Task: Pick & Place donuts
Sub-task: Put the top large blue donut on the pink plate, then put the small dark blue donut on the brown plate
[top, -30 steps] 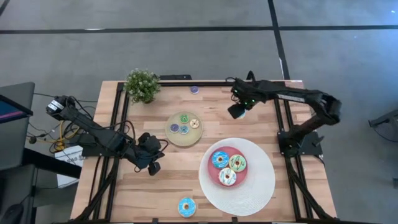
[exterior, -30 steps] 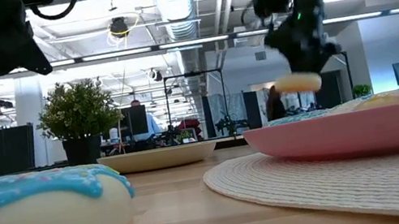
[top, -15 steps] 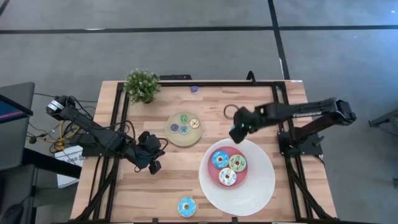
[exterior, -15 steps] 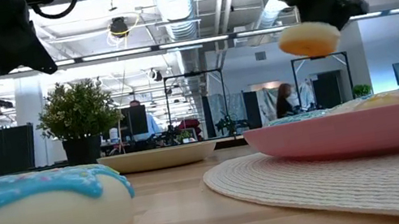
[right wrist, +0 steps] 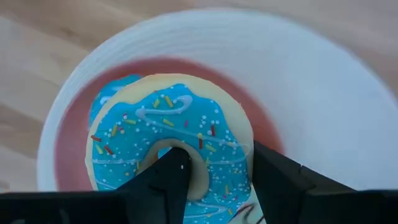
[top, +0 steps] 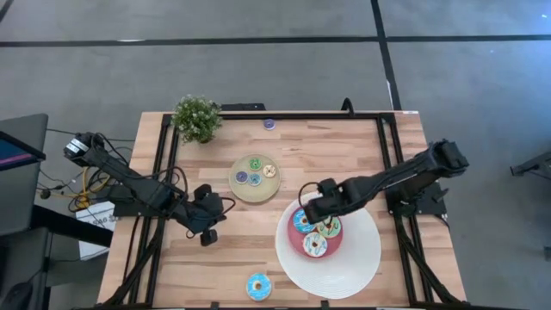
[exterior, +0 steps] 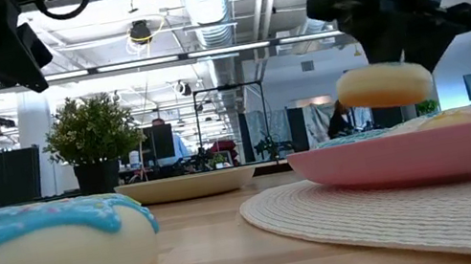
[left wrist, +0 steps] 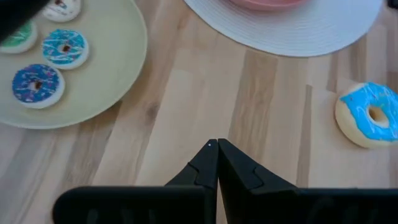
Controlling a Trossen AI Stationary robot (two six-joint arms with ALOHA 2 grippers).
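My right gripper (top: 308, 209) is shut on a blue-iced donut with sprinkles (right wrist: 171, 134), held above the pink plate on the big white placemat (top: 366, 258); the low view shows the donut's pale underside (exterior: 384, 84) clear of the plate. A blue donut (top: 300, 223), partly hidden, a green donut (top: 329, 226) and a white donut (top: 314, 245) lie on the pink plate. Another blue donut (top: 258, 286) lies on the table near the front edge. My left gripper (top: 207, 234) is shut and empty above bare wood. My right gripper holds the donut by one side of its ring (right wrist: 227, 165), one finger in the hole (right wrist: 173, 163) and the other outside the rim (right wrist: 273, 171). The fingers come from above, pointing down. The donut hangs level, icing up, lifted clear over the plate.
A small tan plate (top: 254, 178) with several tiny donuts stands at mid-table. A tiny purple donut (top: 269, 124) lies at the far edge beside a potted plant (top: 197, 118). Black frame rails run along the table's left and right sides.
My right gripper has carried the blue-iced donut from the far side of the table toward the near edge, ending over the pink plate. The donut has stayed level in the hold.
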